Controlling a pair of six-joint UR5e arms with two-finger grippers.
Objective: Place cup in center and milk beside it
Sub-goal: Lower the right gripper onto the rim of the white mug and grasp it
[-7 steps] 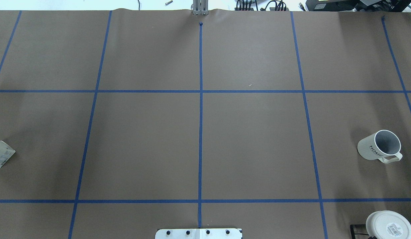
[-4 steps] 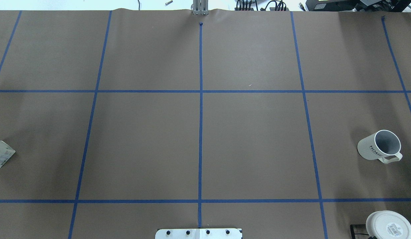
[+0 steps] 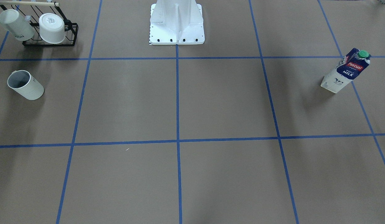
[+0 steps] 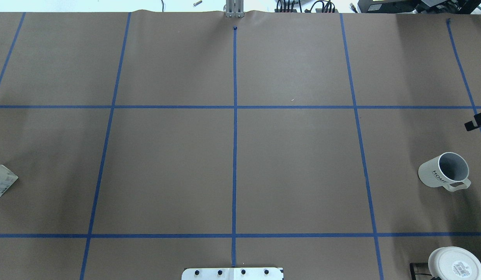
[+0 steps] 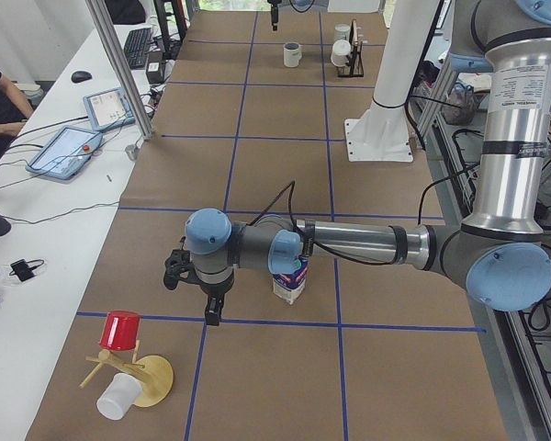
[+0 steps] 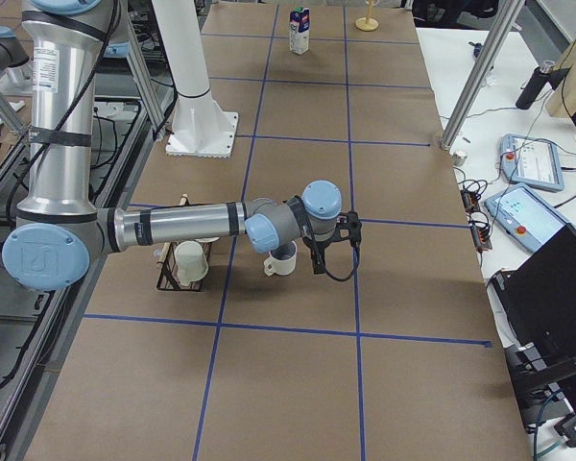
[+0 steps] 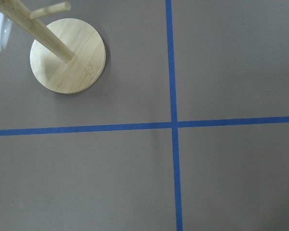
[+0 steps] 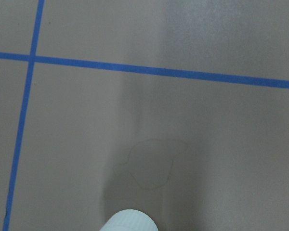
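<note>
The cup [image 4: 444,171], a white mug with a grey inside, stands at the table's right end; it also shows in the front view [image 3: 25,85] and the right-side view [image 6: 281,259]. The milk [image 3: 346,71], a blue and white carton with a green cap, stands at the left end; only a corner [image 4: 1,184] shows overhead. My right gripper [image 6: 319,261] hangs just beyond the cup; a black tip [image 4: 477,122] enters the overhead view. My left gripper [image 5: 211,315] hangs beside the milk [image 5: 289,280]. Both grippers are open.
A black wire rack [image 3: 50,43] with two other white mugs stands near the cup, toward the robot. A wooden mug tree [image 5: 133,377] with a red cup stands past the milk; its base [image 7: 67,55] shows in the left wrist view. The robot's white pedestal [image 3: 176,21] is at mid-table.
A black tip of my right gripper has come into the overhead view at the right edge, beyond the cup. The cup and the milk have not moved.
</note>
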